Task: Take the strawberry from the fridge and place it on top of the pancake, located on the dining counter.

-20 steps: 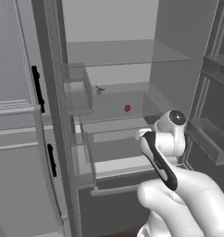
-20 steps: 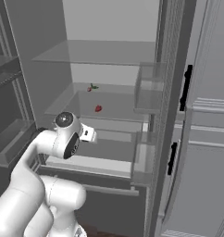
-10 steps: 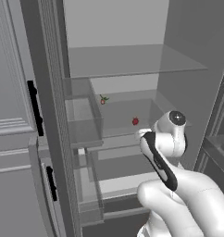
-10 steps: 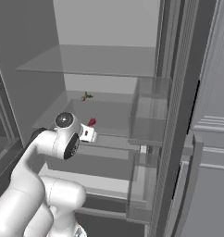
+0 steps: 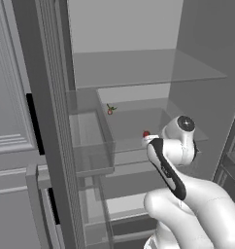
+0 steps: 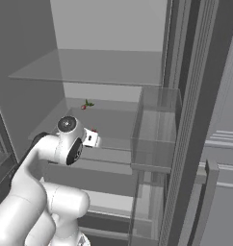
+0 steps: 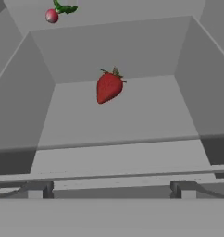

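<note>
Strawberry: the strawberry (image 7: 108, 86) is a small red berry with a green top, lying on the pale shelf (image 7: 118, 120) inside the fridge (image 5: 139, 73), about midway between the shelf's side walls and nearer its front edge than its back edge.
Gripper: the gripper (image 7: 109, 187) sits at the shelf's front edge, pointed at the berry and apart from it. Its jaws stand wide open and hold nothing.
Other shelf item: a small red radish-like item (image 7: 52, 14) with green leaves lies farther back, toward the rear left corner.
Door bin: a clear door bin (image 6: 156, 129) hangs on the open fridge door beside the shelf; I see nothing in it.
Upper shelf: a glass shelf (image 5: 139, 68) above looks bare.
Risk: the berry is far smaller than the jaws, so a closing pinch slightly off centre would likely nudge it away or roll it toward the back edge.
Risk: reaching in too low could knock the fingers on the shelf's front edge.
</note>
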